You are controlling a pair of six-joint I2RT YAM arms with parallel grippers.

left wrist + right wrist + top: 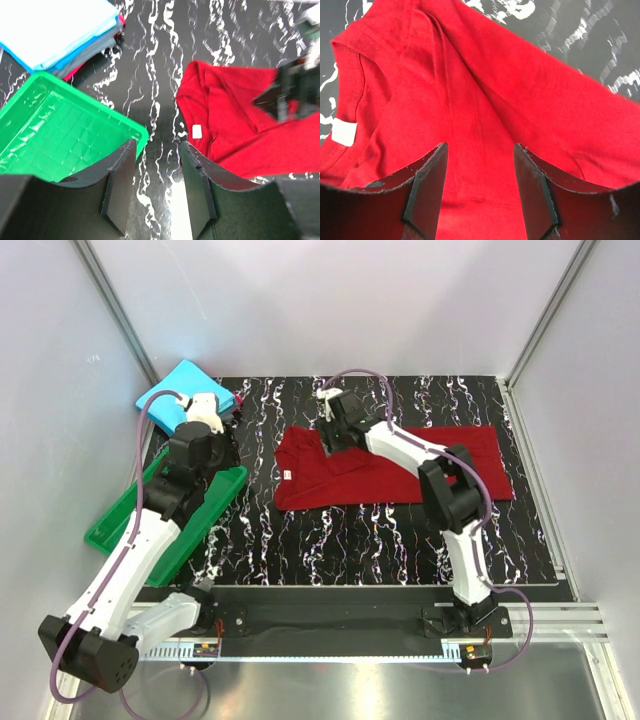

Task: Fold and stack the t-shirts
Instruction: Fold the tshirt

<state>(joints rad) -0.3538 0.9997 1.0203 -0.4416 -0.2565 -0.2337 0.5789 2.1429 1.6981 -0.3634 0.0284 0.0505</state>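
Nearest, left gripper (157, 185) and right gripper (480, 190) are held part-open, empty; bright cyan-blue cloth t-shirt (180, 380) is folded at ten o'clock, dark red cloth t-shirt (310, 485) only partly.

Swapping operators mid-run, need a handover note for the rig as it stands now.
Left gripper: open, empty, above the table between green tray and red t-shirt.
Right gripper: open, empty, over the red t-shirt by its collar.
Cyan-blue t-shirt: folded, topping the pile at the far left corner.
Done: red t-shirt looks folded lengthwise into a strip.
Left: finish folding it, stack it on the cyan-blue t-shirt.
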